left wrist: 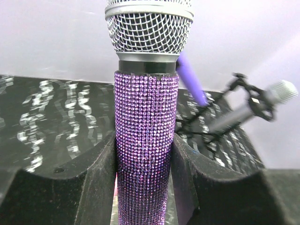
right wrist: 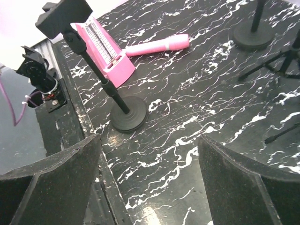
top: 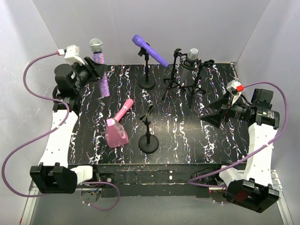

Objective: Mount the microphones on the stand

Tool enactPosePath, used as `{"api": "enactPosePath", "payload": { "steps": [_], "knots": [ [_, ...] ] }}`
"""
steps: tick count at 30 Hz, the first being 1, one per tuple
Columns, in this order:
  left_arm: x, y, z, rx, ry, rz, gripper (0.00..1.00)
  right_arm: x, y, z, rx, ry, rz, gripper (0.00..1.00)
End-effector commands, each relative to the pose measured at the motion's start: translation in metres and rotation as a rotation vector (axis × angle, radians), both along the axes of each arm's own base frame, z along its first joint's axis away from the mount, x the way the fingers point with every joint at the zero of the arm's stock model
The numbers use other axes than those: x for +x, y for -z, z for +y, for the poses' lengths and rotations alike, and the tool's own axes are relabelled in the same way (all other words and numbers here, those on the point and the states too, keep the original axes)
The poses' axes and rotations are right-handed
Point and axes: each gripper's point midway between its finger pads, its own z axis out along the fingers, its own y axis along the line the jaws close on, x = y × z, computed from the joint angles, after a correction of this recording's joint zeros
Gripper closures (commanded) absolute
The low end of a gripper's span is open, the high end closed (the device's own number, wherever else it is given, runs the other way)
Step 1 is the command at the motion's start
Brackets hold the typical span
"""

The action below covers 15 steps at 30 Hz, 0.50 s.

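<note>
My left gripper (top: 95,68) is shut on the glittery purple microphone (top: 100,66), holding it upright above the table's back left; its silver mesh head (left wrist: 149,26) is at the top of the left wrist view. The plain purple microphone (top: 150,50) sits clipped in a round-base stand (top: 147,70) at the back. The silver-grey microphone (top: 192,55) is mounted on a tripod stand (top: 180,79). The pink microphone (top: 123,111) lies flat on the table. An empty round-base stand (top: 148,136) is at front centre, its clip (right wrist: 63,18) bare. My right gripper (top: 214,118) is open and empty at the right.
A squat pink wedge-shaped block (top: 116,133) lies next to the pink microphone's end and left of the empty stand. White walls enclose the black marbled table (top: 187,136) on three sides. Purple cables loop beside both arms.
</note>
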Motion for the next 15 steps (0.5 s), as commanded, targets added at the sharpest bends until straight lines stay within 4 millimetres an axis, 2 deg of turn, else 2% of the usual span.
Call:
{"api": "enactPosePath", "payload": {
  "steps": [1,7,15],
  "knots": [
    [-0.043,-0.081,-0.061,-0.045,0.176,-0.197,1.0,-0.009,-0.029,0.005,-0.061,-0.026,-0.081,0.11],
    [-0.077,-0.115,-0.118,-0.1,0.329,-0.268,1.0,-0.021,-0.056,0.021,-0.085,-0.081,-0.123,0.11],
    [-0.112,-0.138,-0.184,-0.13,0.465,-0.309,1.0,-0.038,-0.077,0.042,-0.056,-0.167,-0.148,0.1]
  ]
}}
